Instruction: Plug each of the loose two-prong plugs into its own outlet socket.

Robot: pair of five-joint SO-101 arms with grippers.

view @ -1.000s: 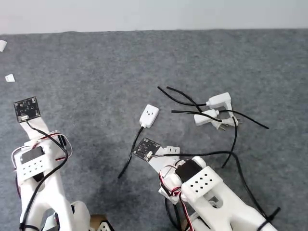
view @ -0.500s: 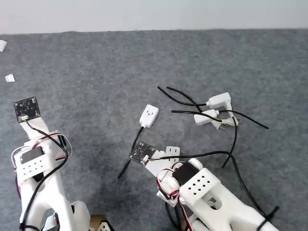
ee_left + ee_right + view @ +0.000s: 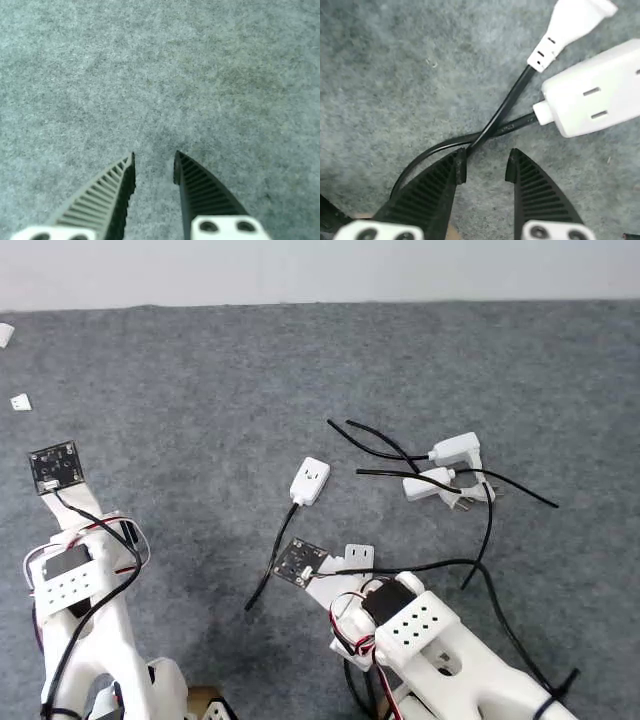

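1. My left gripper (image 3: 154,162) hangs well to the left of the outlet socket (image 3: 310,480), jaws parted over bare grey tabletop (image 3: 200,390) and holding nothing.
2. The outlet socket lies flat with its slots up and nothing plugged in (its cord trails back toward my arms).
3. My right gripper (image 3: 485,162) sits just on the arms' side of the socket, jaws apart and empty. Two black cords (image 3: 487,131) cross right at one fingertip.
4. Well to the right of the socket lies a white plug (image 3: 430,485) with bare prongs. A second white cord end (image 3: 455,450) lies close against it, and I cannot tell whether the two are joined.
5. I judge this the opening reach, with no plug picked up yet. The next move calls for closing my right gripper on the black cord at its fingertips, by the near white plug, then lining its prongs up with the socket's slots.
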